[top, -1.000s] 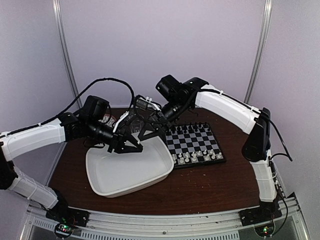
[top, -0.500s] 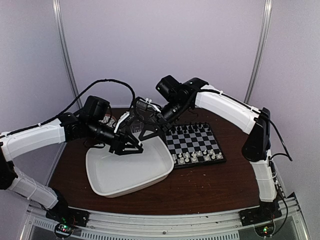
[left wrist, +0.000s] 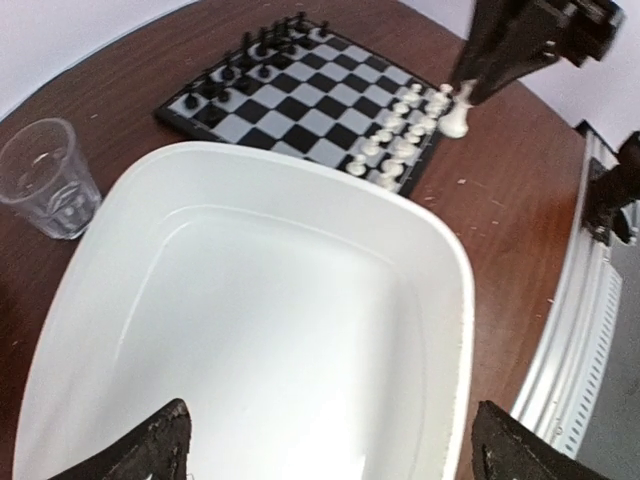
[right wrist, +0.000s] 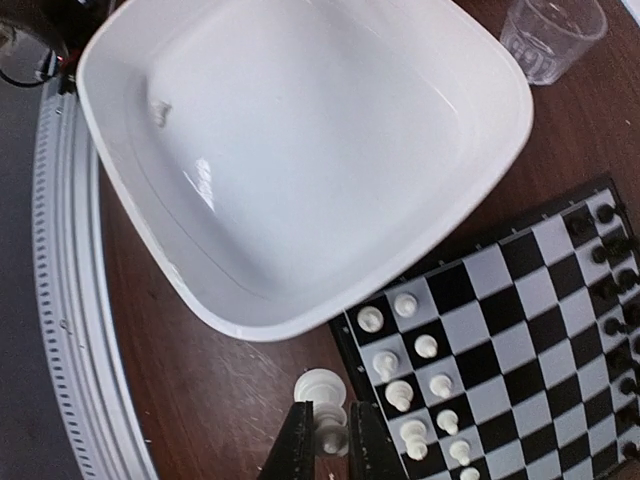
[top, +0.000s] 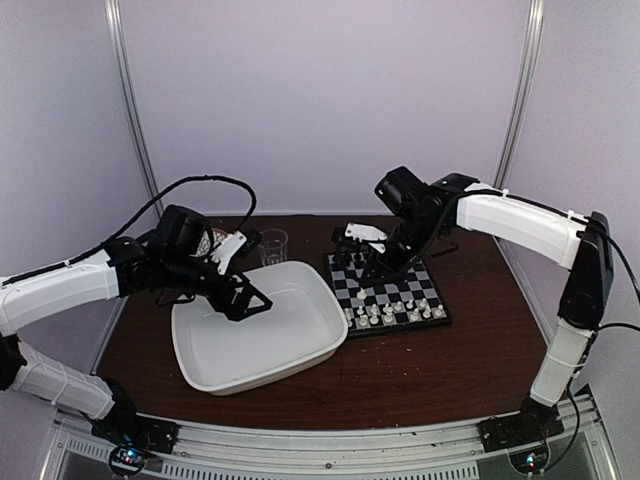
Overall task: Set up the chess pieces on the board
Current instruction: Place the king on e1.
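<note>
The board [top: 392, 283] lies right of the tray, with white chess pieces [top: 395, 313] in its two near rows and black chessmen [top: 375, 255] at the far side. My right gripper [right wrist: 333, 440] is shut on a white chess piece [right wrist: 326, 395], held upright in the air by the board's [right wrist: 520, 300] white end, next to the tray's rim. The same held piece [left wrist: 457, 115] shows in the left wrist view, beside the board's white pieces. My left gripper [left wrist: 335, 455] hangs open and holds nothing over the tray. From above, the right gripper [top: 368, 268] is over the board's left part and the left gripper [top: 248, 300] over the tray.
A large white oblong tray [top: 260, 375] fills the table's middle left, its inside bare. A clear plastic cup [top: 273, 247] stands behind the tray. The metal frame rail [top: 330, 445] runs along the near table edge.
The two grippers were close together over the tray. The right one has shut on a white piece and swung right to the board. The left one has opened and drawn back left.
</note>
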Robot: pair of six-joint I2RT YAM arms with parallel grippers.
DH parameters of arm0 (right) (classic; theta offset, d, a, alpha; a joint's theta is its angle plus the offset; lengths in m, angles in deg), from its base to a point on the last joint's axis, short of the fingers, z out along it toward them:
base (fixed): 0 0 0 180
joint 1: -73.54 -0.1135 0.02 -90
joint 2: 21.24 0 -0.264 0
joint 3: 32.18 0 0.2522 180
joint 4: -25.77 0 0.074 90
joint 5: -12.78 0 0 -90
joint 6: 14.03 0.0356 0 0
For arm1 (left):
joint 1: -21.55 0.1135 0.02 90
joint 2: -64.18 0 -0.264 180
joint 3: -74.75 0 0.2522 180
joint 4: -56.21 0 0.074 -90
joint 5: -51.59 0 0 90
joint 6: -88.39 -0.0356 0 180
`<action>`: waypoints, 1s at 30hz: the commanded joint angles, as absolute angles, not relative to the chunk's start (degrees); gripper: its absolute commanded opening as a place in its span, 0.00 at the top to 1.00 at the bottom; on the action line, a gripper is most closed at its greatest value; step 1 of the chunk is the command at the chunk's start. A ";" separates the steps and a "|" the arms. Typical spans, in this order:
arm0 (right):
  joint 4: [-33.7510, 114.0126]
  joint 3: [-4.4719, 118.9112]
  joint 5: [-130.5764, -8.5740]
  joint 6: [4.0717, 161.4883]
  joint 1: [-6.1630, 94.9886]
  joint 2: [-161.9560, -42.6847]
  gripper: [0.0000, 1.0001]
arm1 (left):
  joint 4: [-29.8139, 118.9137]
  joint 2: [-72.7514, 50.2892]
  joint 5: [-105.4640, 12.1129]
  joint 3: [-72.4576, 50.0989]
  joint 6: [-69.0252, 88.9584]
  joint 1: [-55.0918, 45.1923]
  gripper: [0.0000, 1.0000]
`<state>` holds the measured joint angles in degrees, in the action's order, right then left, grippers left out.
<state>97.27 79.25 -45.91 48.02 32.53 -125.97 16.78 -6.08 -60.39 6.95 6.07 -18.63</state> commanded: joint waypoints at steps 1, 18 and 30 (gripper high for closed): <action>87.19 69.93 -63.07 44.66 34.14 -119.95 0.99 | 18.16 -6.27 -41.55 5.11 10.19 -18.35 0.02; 79.63 53.76 -65.28 44.59 40.13 -114.54 0.97 | 18.49 -7.37 -34.46 4.26 17.63 -17.21 0.02; 76.99 48.64 -62.52 45.08 40.14 -114.21 0.97 | 18.10 -6.93 -34.84 4.10 17.90 -17.21 0.03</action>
<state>78.91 49.90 -63.70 44.66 39.83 -115.63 17.26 -7.88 -35.37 5.99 17.22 -17.43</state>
